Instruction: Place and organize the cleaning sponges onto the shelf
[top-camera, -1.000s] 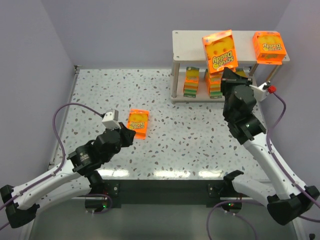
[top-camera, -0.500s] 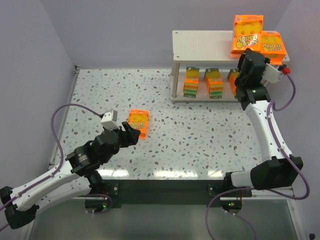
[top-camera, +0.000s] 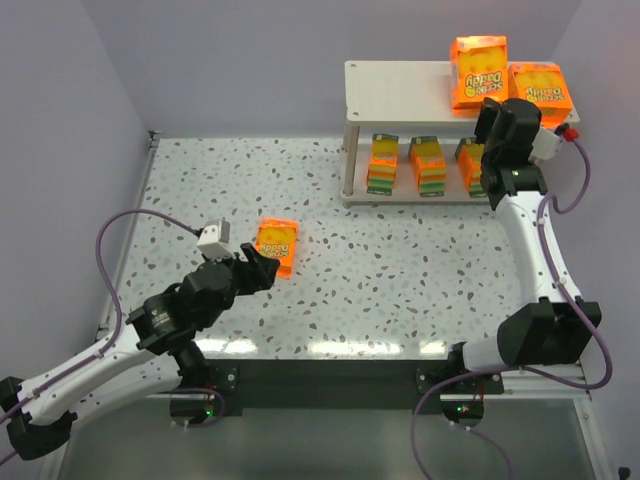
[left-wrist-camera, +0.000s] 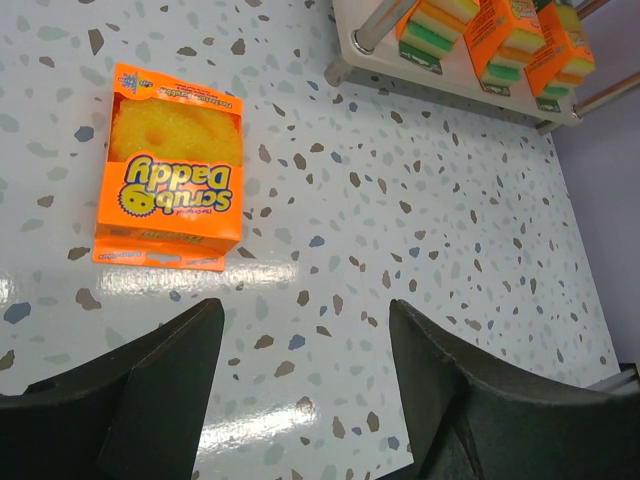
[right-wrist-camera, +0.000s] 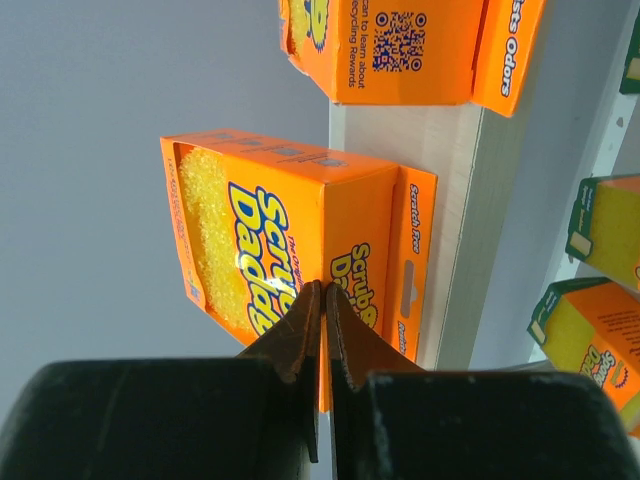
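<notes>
One cleaning sponge pack (top-camera: 276, 247) lies flat on the table, orange with a yellow sponge window (left-wrist-camera: 175, 170). My left gripper (top-camera: 255, 272) hovers just short of it, open and empty (left-wrist-camera: 305, 320). My right gripper (top-camera: 487, 105) is shut on a thin cardboard flap of a second pack (top-camera: 478, 72), holding it upright over the right part of the shelf's (top-camera: 400, 78) top board (right-wrist-camera: 470, 200). That held pack (right-wrist-camera: 270, 250) stands beside another pack (top-camera: 540, 85) lying on the top board. Three more packs (top-camera: 428, 165) stand on edge on the lower tier.
The shelf stands at the table's far right, close to the back and right walls. A purple cable (top-camera: 140, 215) loops over the table left of my left arm. Speckled table surface (left-wrist-camera: 400, 250) stretches between the loose pack and the shelf.
My right arm has carried its pack from the middle of the shelf across to the right part of the top board. My left gripper has opened beside the table pack.
</notes>
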